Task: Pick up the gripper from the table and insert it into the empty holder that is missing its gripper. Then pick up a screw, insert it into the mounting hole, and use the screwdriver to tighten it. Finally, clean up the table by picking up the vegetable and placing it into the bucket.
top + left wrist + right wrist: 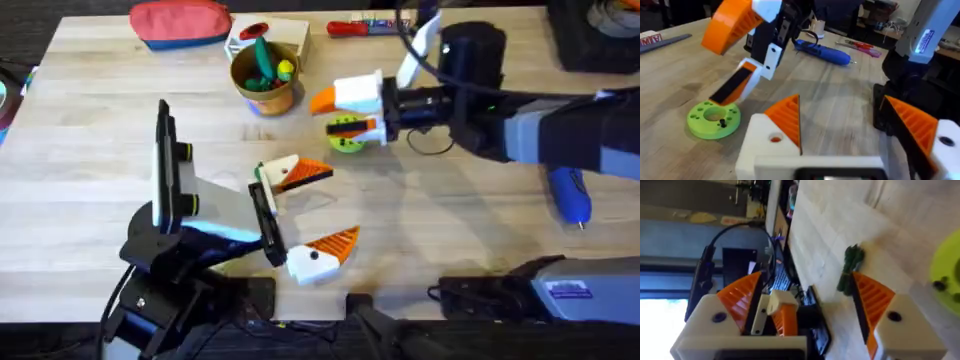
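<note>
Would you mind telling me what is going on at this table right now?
Two robot arms are at a wooden table. The right gripper hangs open over a lime-green disc, with the dark-green vegetable on the table beside one fingertip, not gripped. The left gripper is open too and holds nothing. The bucket stands farther back with toy items inside, and the blue screwdriver lies unused at the right.

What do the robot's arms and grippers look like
Both arms are black with black cables and blue-grey link housings. The left gripper and right gripper have white angular finger blocks carrying orange ribbed wedge pads. A lit blue-white label marks the right arm.
</note>
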Tool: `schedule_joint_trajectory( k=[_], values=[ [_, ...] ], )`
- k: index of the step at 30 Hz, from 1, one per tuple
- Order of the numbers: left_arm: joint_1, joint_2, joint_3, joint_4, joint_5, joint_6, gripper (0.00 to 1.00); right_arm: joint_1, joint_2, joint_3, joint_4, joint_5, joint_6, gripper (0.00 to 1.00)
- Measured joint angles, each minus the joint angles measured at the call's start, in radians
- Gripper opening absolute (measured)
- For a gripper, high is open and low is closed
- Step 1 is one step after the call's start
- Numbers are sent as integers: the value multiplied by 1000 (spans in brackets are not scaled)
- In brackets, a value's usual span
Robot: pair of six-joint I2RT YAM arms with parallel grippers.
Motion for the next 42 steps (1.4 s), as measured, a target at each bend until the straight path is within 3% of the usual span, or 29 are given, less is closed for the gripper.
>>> schedule_joint_trajectory(
  k=[4,9,14,16,25,29,33,35,38,42],
  values=[
    [0,0,0,0,0,0,987,-94,0,74,-96,29,-154,992],
    [0,0,0,0,0,0,988,-144,0,233,-357,79,-385,992],
    [0,0,0,0,0,0,987,-124,0,353,-778,307,-642,993],
    [0,0,0,0,0,0,988,-100,0,384,-863,410,-718,993],
    [0,0,0,0,1,0,987,-16,0,414,-978,632,-886,993],
    [0,0,0,0,1,0,988,71,0,414,-1003,781,-922,908],
    [0,0,0,0,0,0,987,159,19,417,-988,876,-942,884],
    [0,0,0,0,1,0,990,191,40,418,-987,900,-947,809],
    [0,0,0,0,0,0,988,224,75,418,-987,924,-951,613],
    [0,0,0,0,0,0,988,242,102,418,-983,938,-951,505]
  ],
)
